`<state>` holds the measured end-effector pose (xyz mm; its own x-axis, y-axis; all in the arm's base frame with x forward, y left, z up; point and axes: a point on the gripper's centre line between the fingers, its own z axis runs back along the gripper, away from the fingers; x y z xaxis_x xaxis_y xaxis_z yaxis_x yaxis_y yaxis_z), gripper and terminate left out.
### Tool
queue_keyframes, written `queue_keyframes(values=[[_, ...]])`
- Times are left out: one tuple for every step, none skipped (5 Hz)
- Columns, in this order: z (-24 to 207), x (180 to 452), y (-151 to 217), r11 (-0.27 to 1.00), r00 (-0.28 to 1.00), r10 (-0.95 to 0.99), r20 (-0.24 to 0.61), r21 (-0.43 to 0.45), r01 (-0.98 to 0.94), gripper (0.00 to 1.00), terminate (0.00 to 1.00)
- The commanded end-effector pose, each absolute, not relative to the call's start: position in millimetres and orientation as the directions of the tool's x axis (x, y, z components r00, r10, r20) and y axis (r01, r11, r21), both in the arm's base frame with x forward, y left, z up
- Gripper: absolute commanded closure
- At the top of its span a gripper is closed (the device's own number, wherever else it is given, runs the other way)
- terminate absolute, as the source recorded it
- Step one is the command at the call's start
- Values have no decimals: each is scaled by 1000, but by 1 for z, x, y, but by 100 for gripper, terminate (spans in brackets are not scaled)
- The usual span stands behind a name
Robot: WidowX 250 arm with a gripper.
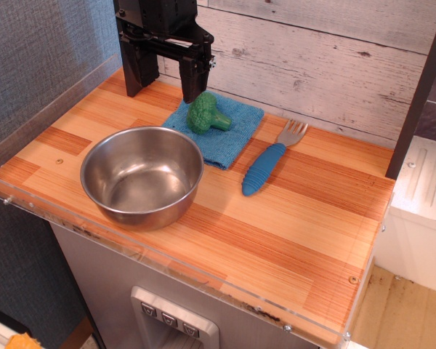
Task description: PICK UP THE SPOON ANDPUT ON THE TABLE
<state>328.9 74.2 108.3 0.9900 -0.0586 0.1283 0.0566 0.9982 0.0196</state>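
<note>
Bowl [142,174]: your nearest object, lower left on table [291,240].
Fork [269,161]: centre right, beside blue cloth [229,138] holding broccoli [206,113].
Gripper [164,86]: upper left, your fingers apart, empty.

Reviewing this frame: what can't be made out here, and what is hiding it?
- End effector: only its lower part shows; the top edge cuts off the arm above.
- Blue cloth: its middle is covered by the broccoli toy, and its near-left corner sits behind the bowl rim.
- Fork: lies on the table; its underside is out of sight.
- Bottom left: an orange object is cut off by the frame edge.
</note>
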Motion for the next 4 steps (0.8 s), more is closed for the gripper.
queue_keyframes(values=[[108, 329, 74, 998, 990, -59, 128, 20, 57, 0, 0], [104, 343, 47, 999, 990, -54, 129, -3, 55, 0, 0], [92, 363, 16, 998, 994, -55, 98, 2, 55, 0, 0], [88, 377, -12, 995, 991, -95, 90, 16, 94, 0, 0]])
